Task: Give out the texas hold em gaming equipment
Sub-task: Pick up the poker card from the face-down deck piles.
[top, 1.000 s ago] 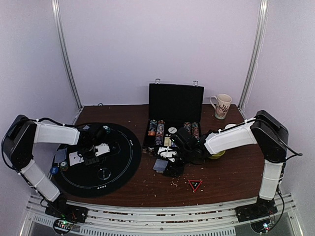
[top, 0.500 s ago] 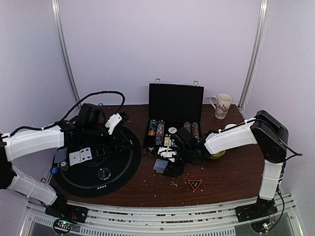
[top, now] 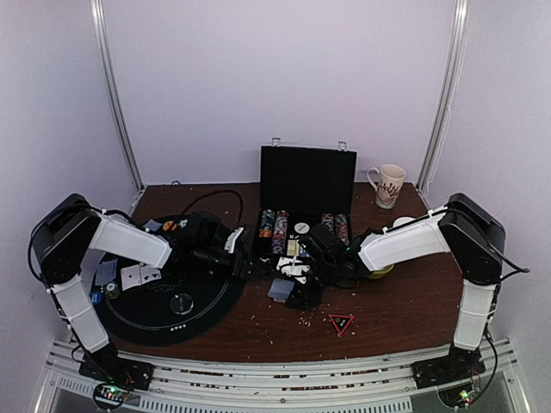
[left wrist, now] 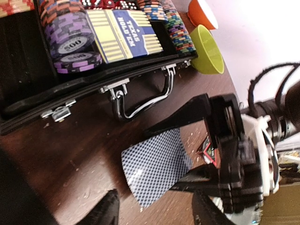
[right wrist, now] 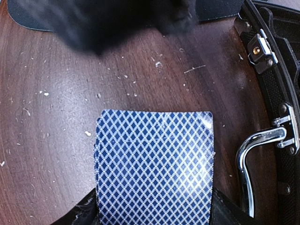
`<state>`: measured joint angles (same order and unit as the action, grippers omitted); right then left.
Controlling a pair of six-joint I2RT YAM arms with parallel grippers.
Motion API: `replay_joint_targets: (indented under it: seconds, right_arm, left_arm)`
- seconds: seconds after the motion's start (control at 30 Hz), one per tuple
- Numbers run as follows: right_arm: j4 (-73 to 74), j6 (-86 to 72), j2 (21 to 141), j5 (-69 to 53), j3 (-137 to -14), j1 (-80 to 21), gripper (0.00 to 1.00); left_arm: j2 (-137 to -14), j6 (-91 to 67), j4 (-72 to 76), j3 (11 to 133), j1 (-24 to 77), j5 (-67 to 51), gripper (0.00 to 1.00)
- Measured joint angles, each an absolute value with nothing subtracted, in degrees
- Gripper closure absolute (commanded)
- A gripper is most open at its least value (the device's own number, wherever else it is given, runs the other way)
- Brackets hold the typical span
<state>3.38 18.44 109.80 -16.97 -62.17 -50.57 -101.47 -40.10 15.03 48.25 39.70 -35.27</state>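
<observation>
My right gripper (right wrist: 154,214) is shut on the blue diamond-backed deck of cards (right wrist: 154,164), held low over the brown table in front of the case. In the top view the deck (top: 281,289) sits at the right gripper (top: 293,291). My left gripper (left wrist: 157,213) is open and empty, its fingertips just short of the deck (left wrist: 157,166). From above, the left gripper (top: 248,256) reaches right off the black round mat (top: 202,305). Two face-up cards (top: 139,275) lie on the mat. Poker chips (left wrist: 70,40) fill rows in the open black case (top: 306,185).
A yellow-green bowl (left wrist: 206,49) and an orange bowl (left wrist: 201,11) stand right of the case, a patterned mug (top: 387,185) at the back right. The case's metal handle (right wrist: 248,150) lies close beside the deck. A red triangle marker (top: 341,323) sits near the front.
My left arm lifted off the mat, rose, then swung right until its gripper came to the left of the deck. The right arm and deck have not moved.
</observation>
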Motion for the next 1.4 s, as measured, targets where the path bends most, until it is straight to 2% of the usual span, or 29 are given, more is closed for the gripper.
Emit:
replay_joint_targets:
  seconds: [0.23, 0.43, 0.63, 0.87, 1.13, 1.27, 1.4]
  right_arm:
    - [2.70, 18.06, 109.80, -16.97, -61.89, -50.54, 0.28]
    - [2.57, 18.00, 109.80, -16.97, -61.87, -50.54, 0.28]
    - [2.11, 17.82, 109.78, -16.99, -61.67, -50.48, 0.28]
    - [2.00, 17.78, 109.78, -16.99, -61.60, -50.48, 0.28]
    - [1.80, 17.74, 109.75, -16.97, -61.47, -50.48, 0.27]
    - [1.76, 17.74, 109.73, -16.97, -61.45, -50.48, 0.28]
    - [1.76, 17.72, 109.73, -16.97, -61.45, -50.48, 0.28]
  left_arm:
    - [-108.51, -42.26, 14.76, 52.56, 40.58, -36.53, 0.46]
    - [-112.64, -40.42, 10.15, 56.90, 42.41, -36.62, 0.50]
    - [-115.07, -37.80, 6.90, 60.77, 43.86, -36.16, 0.65]
    - [-115.48, -36.69, 5.50, 60.88, 44.27, -35.77, 0.99]
    - [-115.46, -36.75, 6.48, 60.64, 44.25, -36.36, 1.00]
    - [-115.37, -36.25, 6.44, 60.31, 43.90, -36.36, 0.91]
    - [-115.07, -35.11, 5.50, 59.53, 42.87, -36.05, 0.87]
